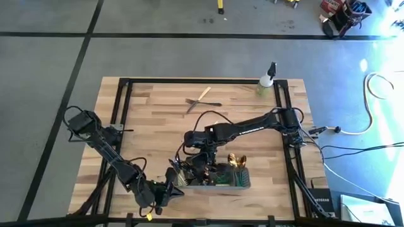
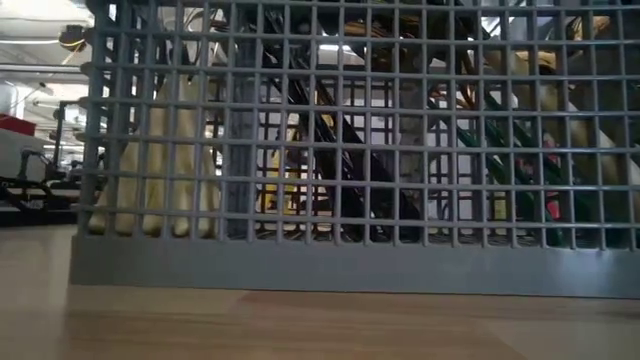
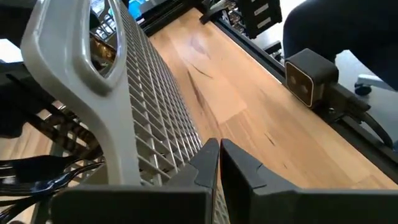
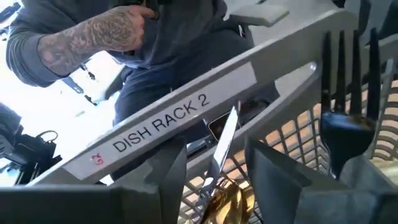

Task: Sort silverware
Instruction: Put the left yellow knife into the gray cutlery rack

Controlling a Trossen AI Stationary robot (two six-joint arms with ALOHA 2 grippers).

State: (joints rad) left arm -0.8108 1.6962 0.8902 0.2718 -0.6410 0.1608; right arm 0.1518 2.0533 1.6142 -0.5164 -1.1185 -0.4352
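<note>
Currently we have the right gripper [image 4: 214, 168] spread wide around a gold utensil [image 4: 224, 140] above the caddy [image 1: 214, 180], mid-drop. Left gripper [image 3: 219, 165], fingers closed and empty, rests beside the caddy. Next we judge: retreat, then fetch the two utensils [image 1: 202, 101] left on the table.

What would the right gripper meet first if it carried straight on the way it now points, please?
Most likely the caddy's grey handle bar labelled DISH RACK 2, just beyond the slim utensil between the right gripper's open fingers; depth is unclear.

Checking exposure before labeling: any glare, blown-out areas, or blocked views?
High view: sun glare on the floor right of the table. Low view: the mesh caddy fills the frame, backlit from the left. Right wrist view: background beside the person's arm is blown white.
</note>
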